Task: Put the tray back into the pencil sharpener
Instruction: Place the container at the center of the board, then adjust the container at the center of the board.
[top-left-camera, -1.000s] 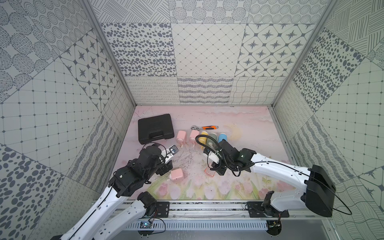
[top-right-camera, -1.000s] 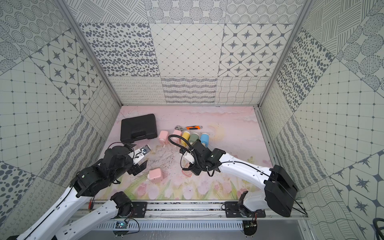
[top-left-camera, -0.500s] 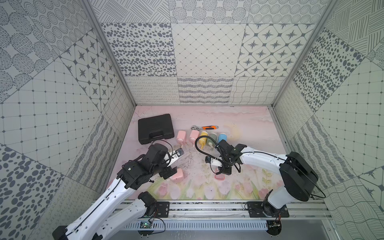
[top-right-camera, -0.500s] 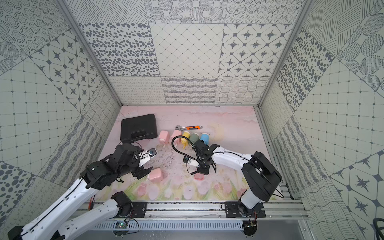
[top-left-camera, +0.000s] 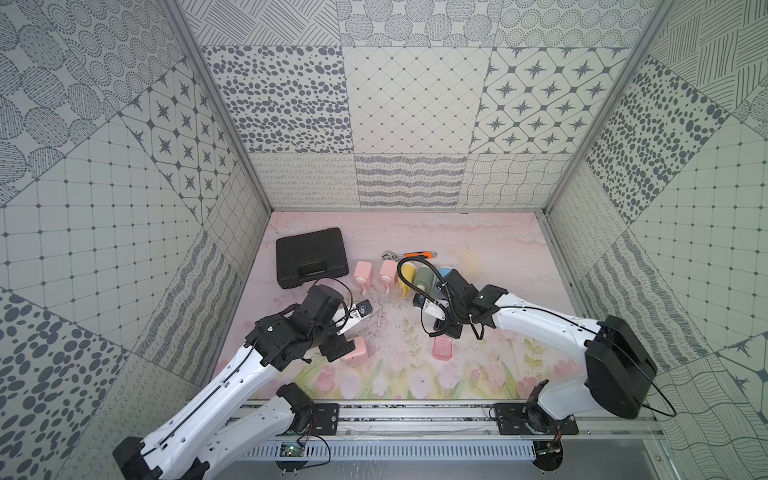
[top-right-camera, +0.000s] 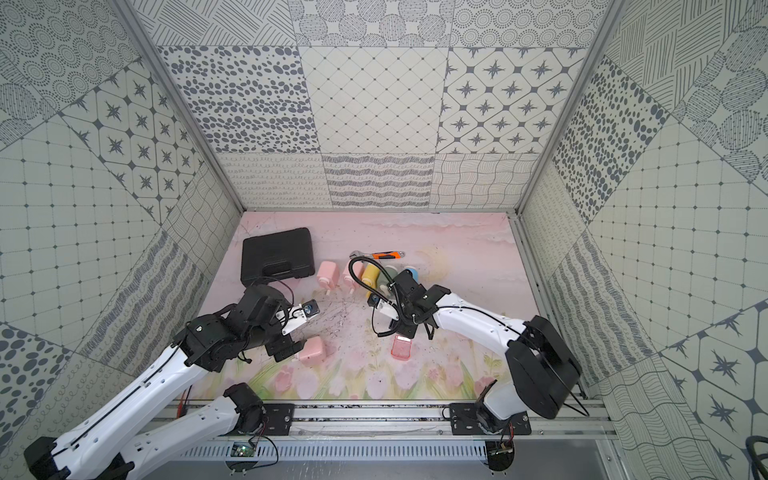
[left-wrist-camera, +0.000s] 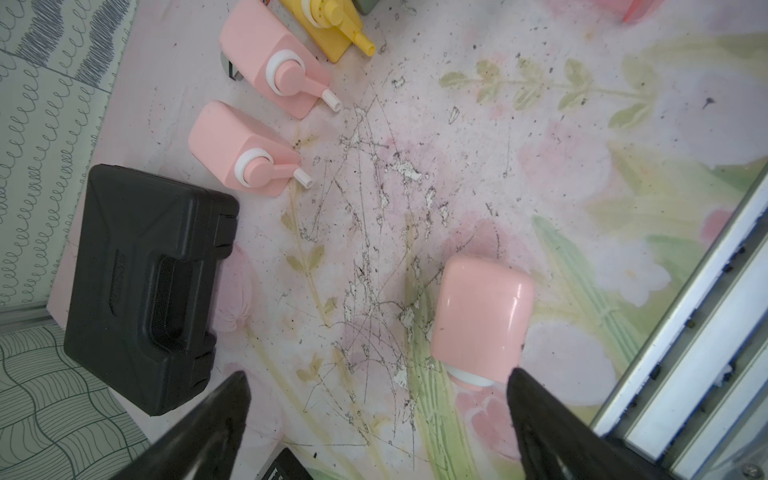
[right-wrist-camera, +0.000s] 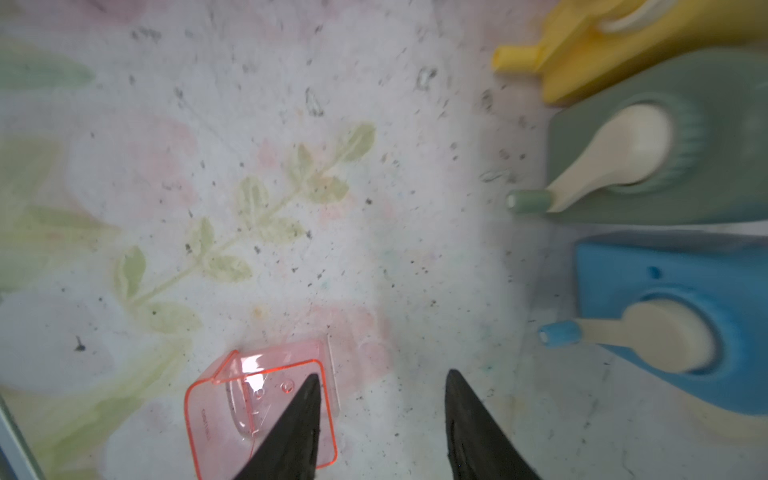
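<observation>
Lying on mat, tray beside parted right pincer.

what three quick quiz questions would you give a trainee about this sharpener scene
1. True or false: the tray already sits inside the lone pink sharpener.
2. The jaws of the right hand are: A) shut on the tray, B) apart with nothing between them, C) shut and empty.
3. How many sharpeners are lined up in the row beside the black case?

Key: 1 false, the tray lies on the mat apart from the sharpener. 2 B. 3 five: two pink, one yellow, one green, one blue.
</observation>
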